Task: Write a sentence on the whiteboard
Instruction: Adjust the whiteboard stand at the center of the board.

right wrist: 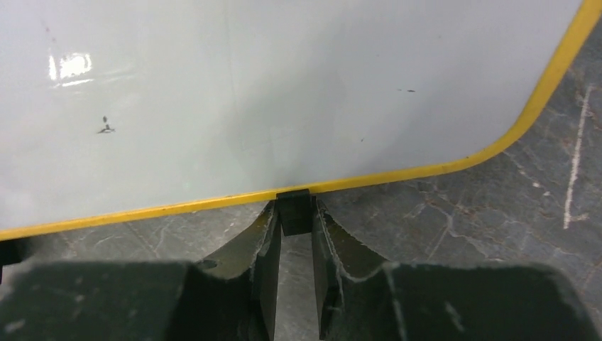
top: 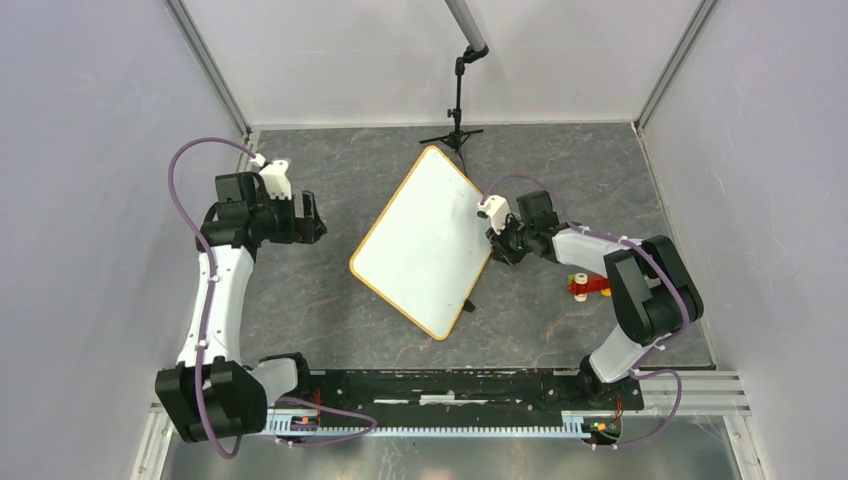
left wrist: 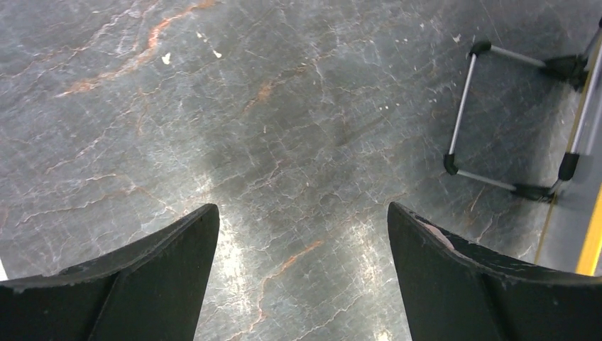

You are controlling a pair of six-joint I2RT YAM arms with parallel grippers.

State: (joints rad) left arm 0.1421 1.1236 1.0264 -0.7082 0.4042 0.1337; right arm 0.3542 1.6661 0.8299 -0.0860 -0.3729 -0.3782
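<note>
The whiteboard (top: pixel 425 240) lies turned diagonally in the middle of the table, with a tan-orange rim. Its face is blank; no sentence shows, only a few tiny dark specks (right wrist: pixel 105 128) in the right wrist view. My right gripper (top: pixel 494 236) is at the board's right edge, shut on a small black clip (right wrist: pixel 294 202) on the yellow rim (right wrist: pixel 426 170). A second black clip (top: pixel 469 305) sits near the board's lower corner. My left gripper (top: pixel 316 222) hovers open and empty over bare table left of the board, jaws wide apart (left wrist: pixel 302 213).
A black tripod stand (top: pixel 456 130) rises just behind the board's far corner. A small red-and-orange toy (top: pixel 588 287) lies right of the board beside the right arm. In the left wrist view silver rods with black ends (left wrist: pixel 461 106) lie by the board's yellow edge (left wrist: pixel 590 245).
</note>
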